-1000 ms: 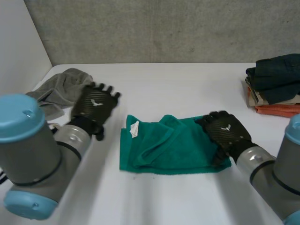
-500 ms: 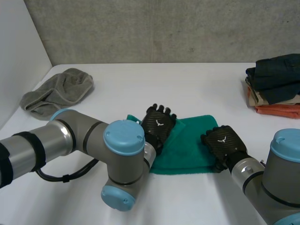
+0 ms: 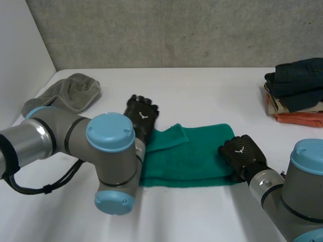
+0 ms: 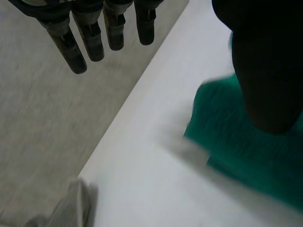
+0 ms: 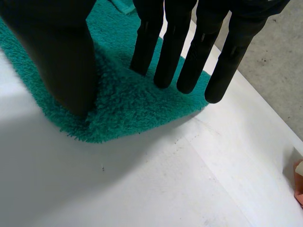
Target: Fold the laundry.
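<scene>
Nearest, the right hand (image 3: 242, 154) rests on the right end of the green towel (image 3: 197, 151), fingers (image 5: 173, 52) straight over its corner and thumb on the pile. The left hand (image 3: 142, 115) is at the towel's far left corner, fingers (image 4: 90, 38) straight and holding nothing. Beyond lie a grey cloth (image 3: 65, 98) and a stack of folded clothes (image 3: 298, 88).

You're looking at a white table (image 3: 202, 91) spanning the frame. A green towel (image 3: 202, 156) lies folded at lower centre. A crumpled grey cloth (image 3: 65, 98) sits at the upper left, and a stack of folded clothes (image 3: 298, 91) at the right edge.
</scene>
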Controlling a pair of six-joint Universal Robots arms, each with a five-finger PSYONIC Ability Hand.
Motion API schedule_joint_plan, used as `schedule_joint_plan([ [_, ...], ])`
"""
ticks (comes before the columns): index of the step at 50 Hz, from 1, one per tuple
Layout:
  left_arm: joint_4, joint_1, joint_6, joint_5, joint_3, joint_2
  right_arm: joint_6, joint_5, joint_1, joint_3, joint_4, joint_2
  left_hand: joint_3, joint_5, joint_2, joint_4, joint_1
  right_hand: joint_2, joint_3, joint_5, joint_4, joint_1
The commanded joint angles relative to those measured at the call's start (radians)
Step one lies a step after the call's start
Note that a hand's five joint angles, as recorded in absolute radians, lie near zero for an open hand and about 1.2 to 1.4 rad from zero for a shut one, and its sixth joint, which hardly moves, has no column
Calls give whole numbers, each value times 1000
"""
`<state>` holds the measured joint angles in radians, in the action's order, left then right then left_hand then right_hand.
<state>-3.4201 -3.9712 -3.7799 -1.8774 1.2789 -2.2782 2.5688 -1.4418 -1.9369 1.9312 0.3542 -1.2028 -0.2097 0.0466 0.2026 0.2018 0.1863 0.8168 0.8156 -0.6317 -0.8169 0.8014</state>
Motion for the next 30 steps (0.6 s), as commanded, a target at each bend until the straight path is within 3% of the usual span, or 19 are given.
schedule_joint_plan([
  [1, -1, 59, 19, 75, 13, 16, -9, -5, 9, 0, -1, -1, 20, -31, -13, -12, 4, 389, 390, -400, -389, 405],
  [6, -4, 72, 48, 205, -16, -27, -29, -9, 12, 3, -3, -4, 23, -34, -16, -15, 1, 404, 406, -415, -404, 420],
  [9, -14, 70, 45, 231, -65, -99, -29, -11, 6, 5, -4, -4, 20, -31, -13, -12, 4, 401, 403, -412, -401, 417],
  [16, -13, 49, 29, 190, -231, -264, -30, -11, -4, 14, -3, -3, 8, -19, -1, 0, 15, 404, 406, -415, -404, 420],
  [18, -14, 11, 20, 157, -271, -288, -30, -9, -4, 15, -3, -3, -1, -11, 8, 9, 24, 416, 417, -427, -416, 431],
  [22, -21, -78, 12, 57, -296, -285, -38, -9, 1, 17, -1, -8, -7, -5, 14, 15, 30, 522, 523, -532, -521, 537],
  [26, -21, -115, 20, -9, -299, -276, -59, -11, 10, 20, -3, -14, -4, -8, 11, 12, 27, 575, 576, -585, -574, 590],
  [30, -11, -123, 23, -12, -265, -204, -76, -11, 15, 22, -4, -14, 8, -19, -1, 0, 15, 579, 581, -590, -579, 595],
])
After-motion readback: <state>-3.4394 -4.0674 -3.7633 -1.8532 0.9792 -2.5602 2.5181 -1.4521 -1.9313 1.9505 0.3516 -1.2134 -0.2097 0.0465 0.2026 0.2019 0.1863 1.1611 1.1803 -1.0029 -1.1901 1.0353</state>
